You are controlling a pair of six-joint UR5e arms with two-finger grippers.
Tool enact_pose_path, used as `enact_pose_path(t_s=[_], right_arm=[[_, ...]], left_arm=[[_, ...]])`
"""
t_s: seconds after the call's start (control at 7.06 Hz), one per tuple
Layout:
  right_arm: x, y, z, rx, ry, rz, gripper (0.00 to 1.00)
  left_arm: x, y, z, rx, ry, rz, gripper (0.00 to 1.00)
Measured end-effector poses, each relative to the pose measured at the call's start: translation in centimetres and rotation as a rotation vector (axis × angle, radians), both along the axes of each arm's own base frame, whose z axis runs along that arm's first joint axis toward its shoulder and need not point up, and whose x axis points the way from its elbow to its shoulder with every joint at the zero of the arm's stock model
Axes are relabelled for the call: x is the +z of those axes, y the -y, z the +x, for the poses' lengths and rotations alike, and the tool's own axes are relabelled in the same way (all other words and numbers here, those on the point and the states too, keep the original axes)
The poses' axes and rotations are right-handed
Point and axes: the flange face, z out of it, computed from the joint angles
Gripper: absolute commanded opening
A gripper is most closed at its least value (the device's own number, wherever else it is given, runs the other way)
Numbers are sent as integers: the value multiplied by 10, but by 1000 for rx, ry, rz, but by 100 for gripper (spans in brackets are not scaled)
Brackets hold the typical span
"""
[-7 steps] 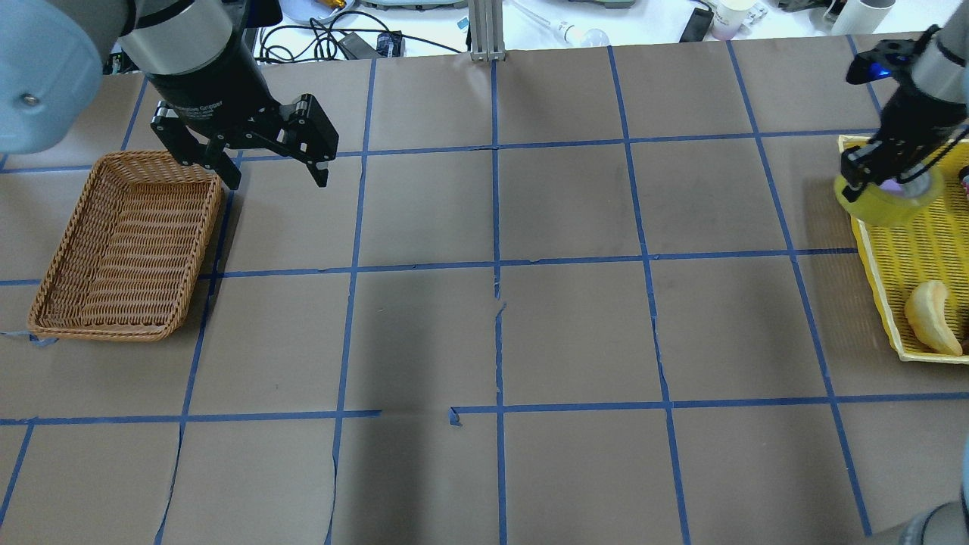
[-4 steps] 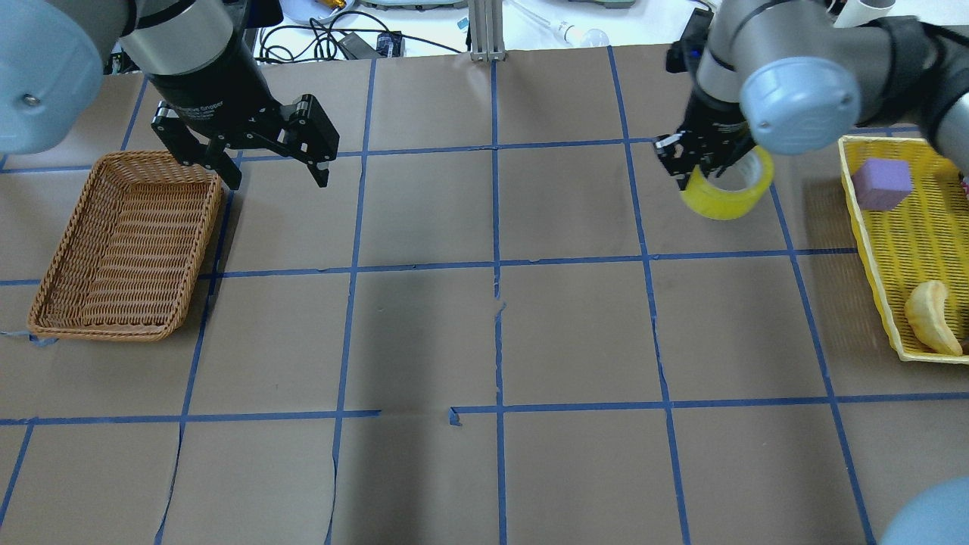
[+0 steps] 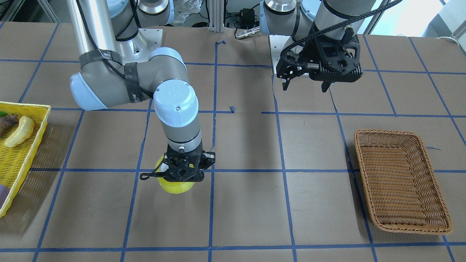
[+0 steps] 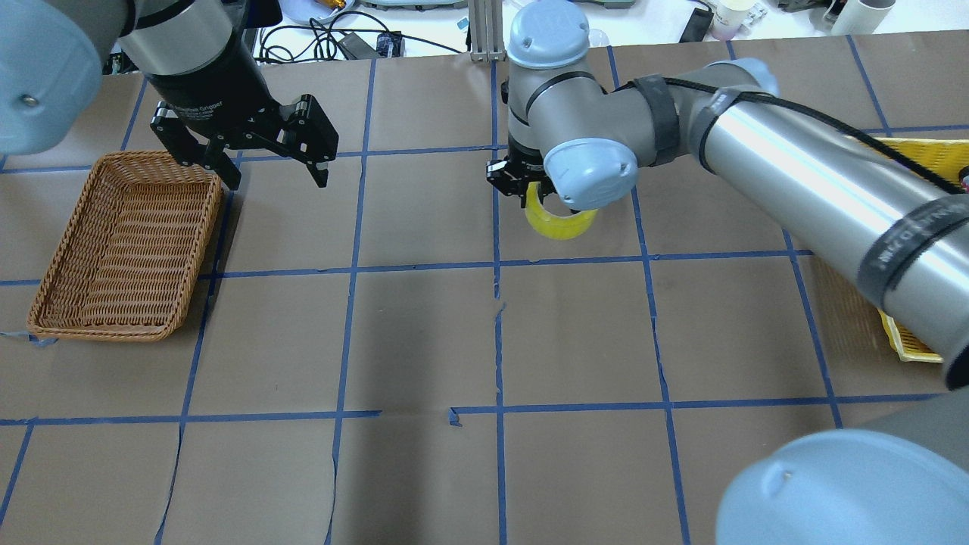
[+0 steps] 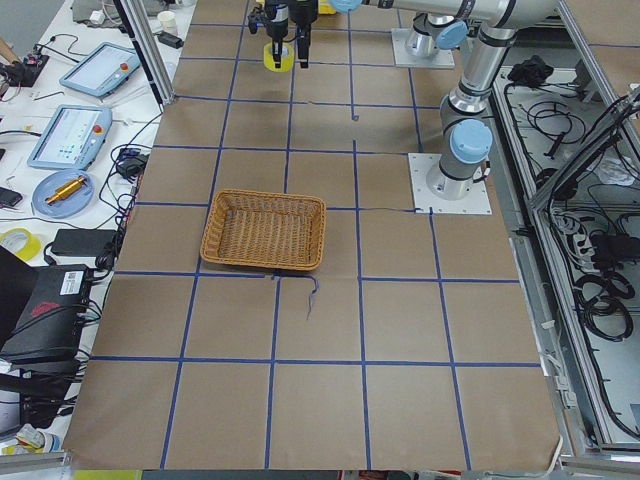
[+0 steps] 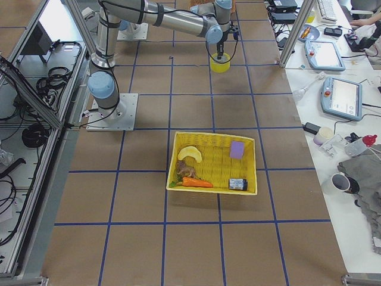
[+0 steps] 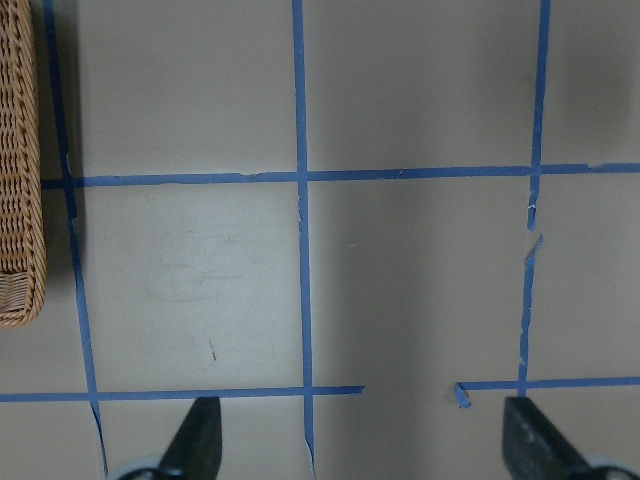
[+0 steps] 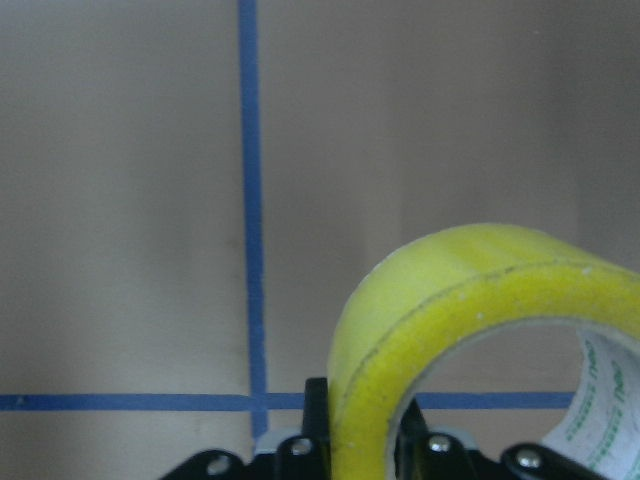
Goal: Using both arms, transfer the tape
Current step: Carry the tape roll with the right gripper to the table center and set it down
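Nearest, at the left, sits the basket [image 4: 98, 331]. Just past its far right corner the left gripper [image 4: 278, 175] hangs above the table [image 4: 424, 333], fingers [image 7: 195, 445] spread wide. Farther right, near mid-table, the right gripper [image 4: 526, 195] pinches the wall of the tape [image 4: 556, 225], which hangs low over the table beside a blue line [image 4: 496, 235].

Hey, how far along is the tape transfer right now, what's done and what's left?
Done: the tape is out of the yellow tray, clamped in the right end effector. In hand: it is held near the middle of the table, placed for a handover. Left: the left end effector hangs open and empty near the wicker basket, so the handover is not yet done, and the basket holds nothing.
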Motion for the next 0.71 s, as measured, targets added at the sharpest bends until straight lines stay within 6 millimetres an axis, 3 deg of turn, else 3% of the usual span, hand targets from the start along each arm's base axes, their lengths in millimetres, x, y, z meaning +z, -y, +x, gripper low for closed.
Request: enact_pose_path(t_s=[0.14, 0.42, 0.57, 0.71], right_arm=[[-16, 0, 26, -13, 20, 7, 0], [-44, -5, 56, -28, 39, 25, 0], [-52, -7, 64, -36, 51, 31, 45], [-58, -10, 70, -40, 60, 40, 99]], left_arm=[[0, 0, 0, 0, 0, 0, 100], [0, 0, 0, 0, 1, 0, 100], [0, 0, 0, 0, 1, 0, 100], [0, 0, 0, 0, 1, 0, 100]])
